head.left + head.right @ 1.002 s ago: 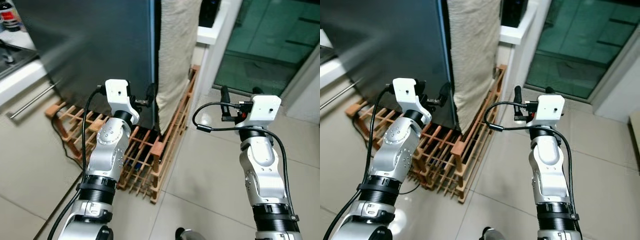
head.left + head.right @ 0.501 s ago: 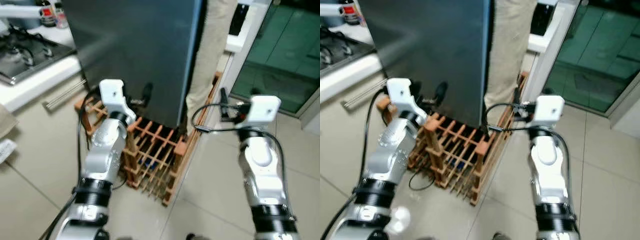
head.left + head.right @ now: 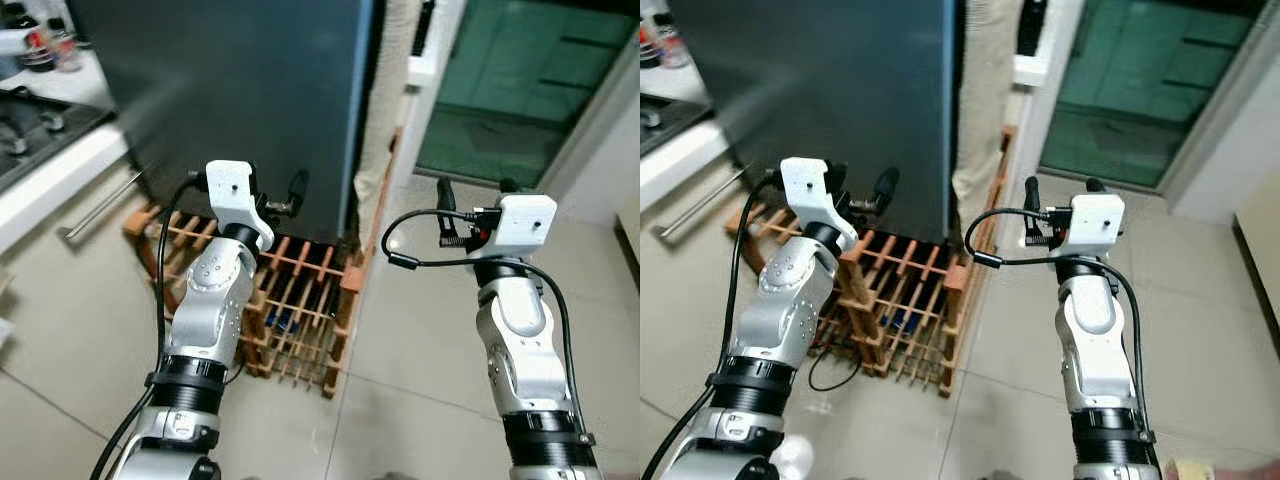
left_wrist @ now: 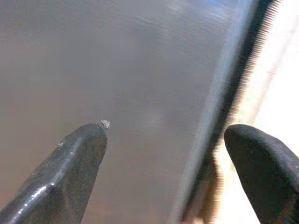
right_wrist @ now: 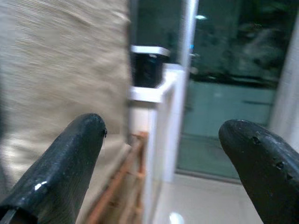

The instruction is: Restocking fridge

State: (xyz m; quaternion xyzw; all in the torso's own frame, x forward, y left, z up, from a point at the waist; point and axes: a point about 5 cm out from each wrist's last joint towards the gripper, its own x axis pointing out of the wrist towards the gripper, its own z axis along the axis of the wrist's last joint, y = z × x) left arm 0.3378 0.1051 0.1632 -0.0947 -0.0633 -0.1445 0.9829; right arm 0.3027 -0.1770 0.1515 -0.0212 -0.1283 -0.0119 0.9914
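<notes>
Both grippers gape empty. Left gripper (image 3: 275, 200) hangs nearer the tall dark steel fridge's (image 3: 240, 90) upright right edge, directly ahead; right gripper (image 3: 475, 188) faces well aside.

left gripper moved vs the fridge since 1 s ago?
Cannot tell. The left gripper hangs open before the fridge above the wooden rack, much as before; the camera moved.

A pale tiled floor (image 3: 420, 340) carries everything here. A low wooden rack (image 3: 300, 310) of open slats lies directly on it, and the tall dark fridge (image 3: 240, 90) stands upon the rack's back part. A black cable (image 3: 830, 372) trails over the tiles just beside the rack's near edge. To the left, a white table (image 3: 55, 165) bears a dark hob (image 3: 30, 120).
</notes>
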